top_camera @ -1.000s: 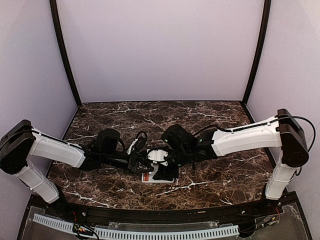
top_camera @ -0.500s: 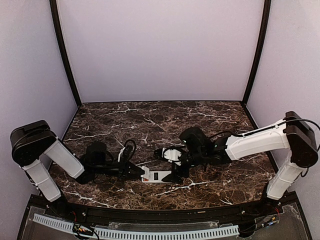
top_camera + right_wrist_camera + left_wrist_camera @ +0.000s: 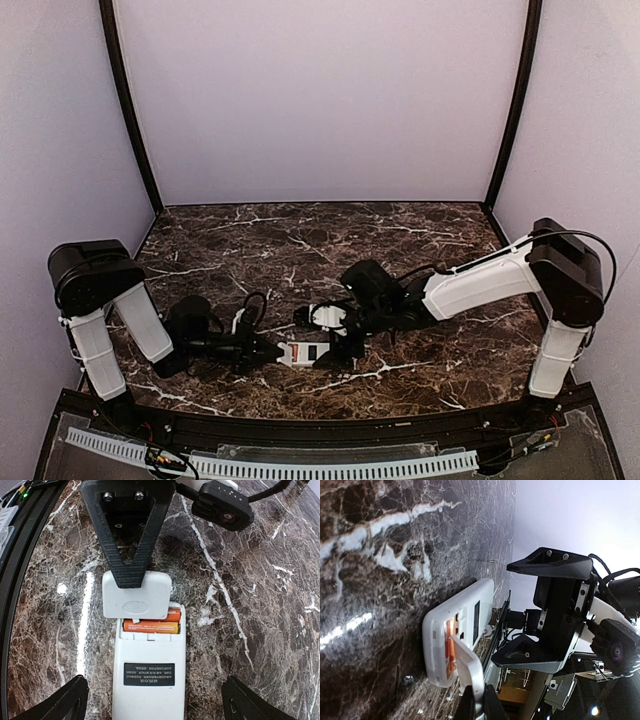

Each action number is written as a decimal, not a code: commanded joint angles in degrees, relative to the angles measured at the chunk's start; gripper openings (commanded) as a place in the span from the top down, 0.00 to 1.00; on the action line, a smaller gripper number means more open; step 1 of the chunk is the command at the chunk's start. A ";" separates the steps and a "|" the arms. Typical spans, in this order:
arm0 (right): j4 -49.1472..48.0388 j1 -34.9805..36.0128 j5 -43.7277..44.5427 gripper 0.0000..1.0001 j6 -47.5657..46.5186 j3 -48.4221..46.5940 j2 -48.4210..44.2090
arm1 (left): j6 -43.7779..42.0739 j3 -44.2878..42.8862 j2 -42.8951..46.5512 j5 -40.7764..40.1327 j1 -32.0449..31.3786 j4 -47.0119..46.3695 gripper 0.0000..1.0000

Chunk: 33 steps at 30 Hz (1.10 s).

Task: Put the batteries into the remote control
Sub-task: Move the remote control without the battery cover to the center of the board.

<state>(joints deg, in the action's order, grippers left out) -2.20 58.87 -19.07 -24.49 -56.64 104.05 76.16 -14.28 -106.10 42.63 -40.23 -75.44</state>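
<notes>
The white remote control lies back up on the marble table, its battery bay open at the far end; it also shows in the top view. Two orange batteries lie side by side in the bay, also seen in the left wrist view. My left gripper is shut on the loose white cover plate and holds it tilted over the bay's end, partly hiding the farther battery. My right gripper is open, its fingers straddling the remote's near half without touching it.
The dark marble table is enclosed by lilac walls with black corner posts. A black rail runs along the table's near edge, close beside the remote. The right arm's white link reaches in from the right.
My left arm has folded back to the left, keeping the cover plate at the remote's end. My right gripper is still over the remote.
</notes>
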 commanded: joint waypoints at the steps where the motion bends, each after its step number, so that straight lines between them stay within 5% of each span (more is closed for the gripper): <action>1: 0.85 -0.33 -0.66 0.09 -0.52 -1.80 2.15 | -0.44 0.45 2.10 0.41 0.33 -15.00 1.00; 11: 1.20 -0.37 -1.24 0.19 1.46 -1.13 4.84 | -14.37 -2.94 12.77 1.15 0.33 7.47 1.00; 20: 0.61 -0.98 1.57 0.31 4.02 0.11 5.13 | -15.30 -3.85 11.24 0.39 0.33 10.53 1.00; 28: -0.28 -3.89 3.96 0.49 6.57 1.88 6.15 | -24.68 -8.79 14.12 -1.47 0.36 26.70 1.00; 33: -2.38 -7.08 3.87 0.59 6.63 3.77 4.72 | -26.63 -12.18 13.04 -1.07 1.59 29.11 1.00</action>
<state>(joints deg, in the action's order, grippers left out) -4.16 56.03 -19.92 -18.92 -55.40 108.44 53.91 -23.86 -94.04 41.71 -39.81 -52.01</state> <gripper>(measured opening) 0.561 0.040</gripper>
